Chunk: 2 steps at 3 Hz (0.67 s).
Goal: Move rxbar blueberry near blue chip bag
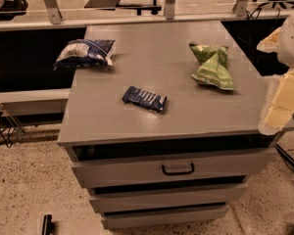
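The rxbar blueberry (pixel 144 98), a small flat dark blue bar with pale lettering, lies near the middle of the grey cabinet top (pixel 152 53). The blue chip bag (pixel 85 53), puffy, dark blue with white patches, sits at the top's far left edge and partly overhangs it. My arm comes in at the right edge of the view, and my gripper (pixel 283 104) shows as a pale cream shape over the cabinet's front right corner. It is well to the right of the bar and touches none of the objects.
A green chip bag (pixel 211 66) lies at the right rear of the top, between my arm and the bar. Below the top are three drawers, the upper one with a dark handle (pixel 178 169). A glass partition with metal posts stands behind.
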Available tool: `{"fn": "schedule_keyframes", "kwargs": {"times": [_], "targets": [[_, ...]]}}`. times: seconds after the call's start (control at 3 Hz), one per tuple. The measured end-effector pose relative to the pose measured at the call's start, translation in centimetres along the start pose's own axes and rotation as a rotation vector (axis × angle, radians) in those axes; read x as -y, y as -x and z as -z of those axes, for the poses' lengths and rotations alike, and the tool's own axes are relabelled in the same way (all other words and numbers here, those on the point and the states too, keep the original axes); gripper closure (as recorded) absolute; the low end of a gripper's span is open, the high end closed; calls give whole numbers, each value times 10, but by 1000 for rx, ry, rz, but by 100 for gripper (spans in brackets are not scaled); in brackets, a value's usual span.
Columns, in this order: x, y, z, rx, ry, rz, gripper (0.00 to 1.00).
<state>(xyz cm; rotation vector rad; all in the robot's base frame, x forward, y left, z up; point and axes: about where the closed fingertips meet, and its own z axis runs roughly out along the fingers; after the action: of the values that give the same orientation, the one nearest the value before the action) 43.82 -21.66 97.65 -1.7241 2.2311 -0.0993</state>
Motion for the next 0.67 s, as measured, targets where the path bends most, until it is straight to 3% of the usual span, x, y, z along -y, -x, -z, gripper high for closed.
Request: {"fn": "schedule_keyframes", "kwargs": {"times": [0.33,0.67], "targets": [[0,0,0,0,0,0,0],[8,23,-10,44,1,26,0]]}}
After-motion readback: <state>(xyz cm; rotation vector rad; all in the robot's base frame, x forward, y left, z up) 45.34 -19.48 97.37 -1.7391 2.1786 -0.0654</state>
